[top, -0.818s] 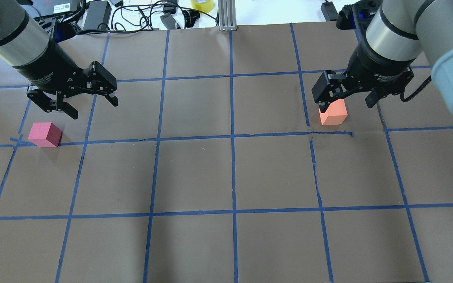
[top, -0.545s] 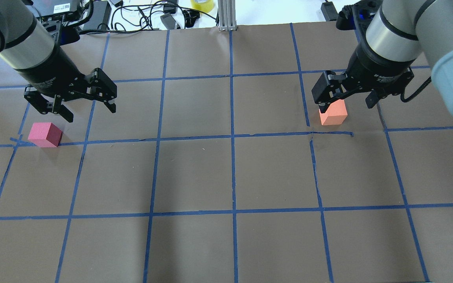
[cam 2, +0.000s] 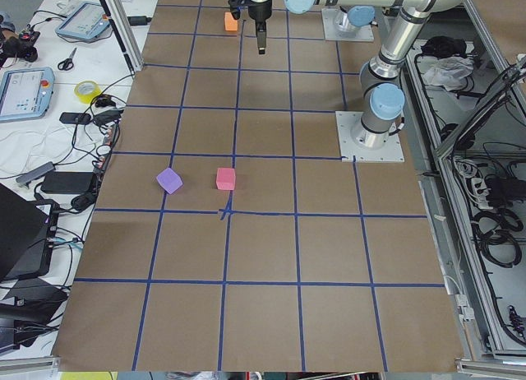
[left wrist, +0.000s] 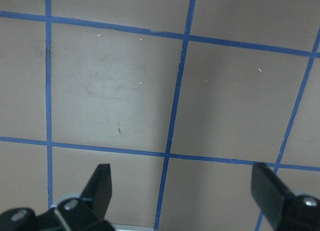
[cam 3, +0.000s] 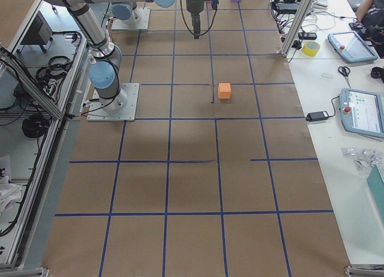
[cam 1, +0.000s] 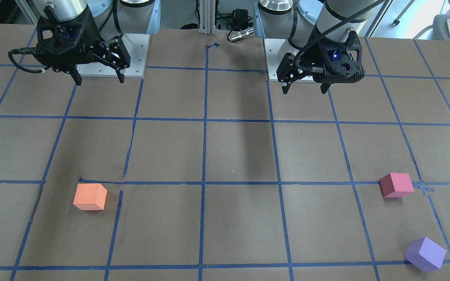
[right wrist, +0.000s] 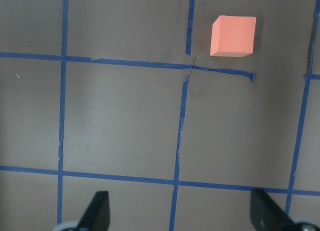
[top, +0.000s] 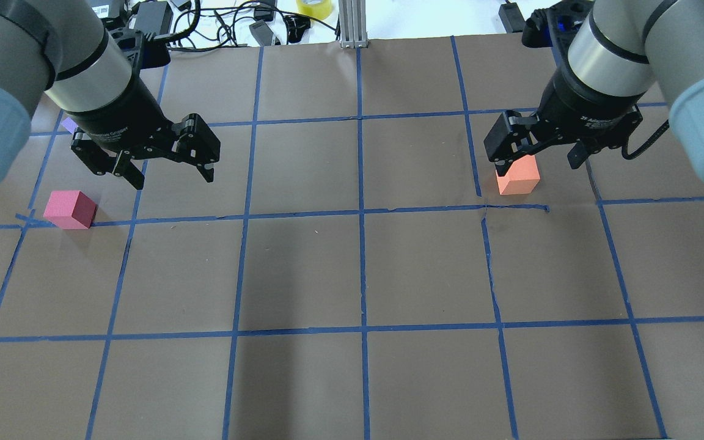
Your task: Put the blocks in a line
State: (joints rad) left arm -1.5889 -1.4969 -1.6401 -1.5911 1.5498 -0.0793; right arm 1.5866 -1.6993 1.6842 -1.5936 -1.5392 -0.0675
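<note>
Left hand (cam 1: 303, 91) and right hand (cam 1: 100, 81) hang open, empty, above desk (cam 1: 240, 156); orange block (cam 1: 90, 196), reddish-pink block (cam 1: 396, 184), purple block (cam 1: 425, 253) lie apart.

Orange block (cam 1: 90, 197), reddish-pink block (cam 1: 396, 185), purple block (cam 1: 425, 253)

Bright even overhead light, soft arm shadows on the brown paper (top: 303, 379), sharp focus, slight wrist-view softness

Third block (cam 1: 396, 185) near second block (cam 1: 425, 254), robot's left; first block (cam 1: 90, 197) far right.
</note>
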